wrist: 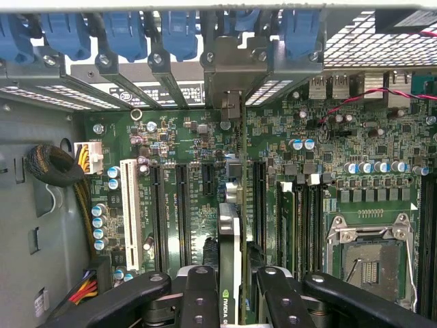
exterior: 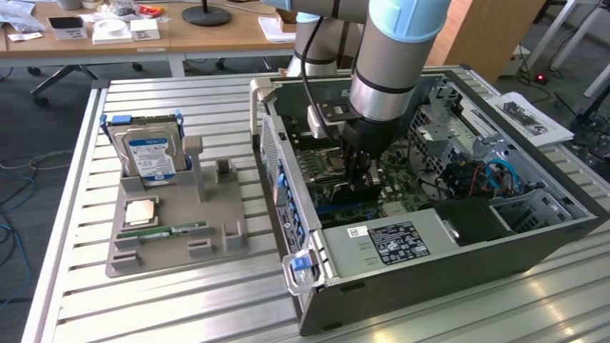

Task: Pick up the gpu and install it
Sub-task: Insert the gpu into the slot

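The gpu (wrist: 230,249) is seen edge-on in the wrist view, a thin dark card standing upright over the motherboard's (wrist: 341,137) expansion slots. Its metal end bracket (wrist: 232,82) reaches up to the case's rear slot openings. My gripper (wrist: 235,301) is shut on the card, with one black finger (wrist: 199,294) on each side of it. In the exterior view my gripper (exterior: 361,175) is lowered deep inside the open computer case (exterior: 429,250), right over the motherboard. There the card is mostly hidden by the fingers.
A grey holder (exterior: 214,221) beside the case carries a silver hard drive (exterior: 150,153), a square chip (exterior: 141,212) and a green memory stick (exterior: 173,231). Inside the case are a white slot (wrist: 130,212), blue bracket clips (wrist: 126,31), a CPU socket (wrist: 369,263) and the power supply (exterior: 391,239).
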Motion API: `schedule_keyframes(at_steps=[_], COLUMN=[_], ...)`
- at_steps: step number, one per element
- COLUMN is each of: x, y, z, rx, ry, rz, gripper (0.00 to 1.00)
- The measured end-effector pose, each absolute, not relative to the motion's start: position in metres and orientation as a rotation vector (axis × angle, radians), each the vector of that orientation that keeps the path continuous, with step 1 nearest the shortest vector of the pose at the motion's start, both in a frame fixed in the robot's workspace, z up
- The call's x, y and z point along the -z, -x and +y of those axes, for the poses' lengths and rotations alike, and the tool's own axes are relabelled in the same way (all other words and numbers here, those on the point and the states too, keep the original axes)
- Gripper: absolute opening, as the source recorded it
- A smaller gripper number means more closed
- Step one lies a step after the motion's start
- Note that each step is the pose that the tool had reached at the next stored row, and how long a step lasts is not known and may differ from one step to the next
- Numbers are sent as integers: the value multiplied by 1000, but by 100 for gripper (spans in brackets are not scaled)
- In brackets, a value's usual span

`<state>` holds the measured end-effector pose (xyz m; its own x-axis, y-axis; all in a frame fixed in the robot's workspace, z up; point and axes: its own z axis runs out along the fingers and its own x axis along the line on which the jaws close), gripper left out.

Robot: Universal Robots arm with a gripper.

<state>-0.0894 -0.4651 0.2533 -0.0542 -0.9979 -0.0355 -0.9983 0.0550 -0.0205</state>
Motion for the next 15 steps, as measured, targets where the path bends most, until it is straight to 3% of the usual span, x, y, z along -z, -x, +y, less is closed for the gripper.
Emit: schedule_keyframes(at_steps=[15], x=[-252], y=[91], z=[-465], rx=[-15], ry=[2135], rz=[2250], gripper=[26])
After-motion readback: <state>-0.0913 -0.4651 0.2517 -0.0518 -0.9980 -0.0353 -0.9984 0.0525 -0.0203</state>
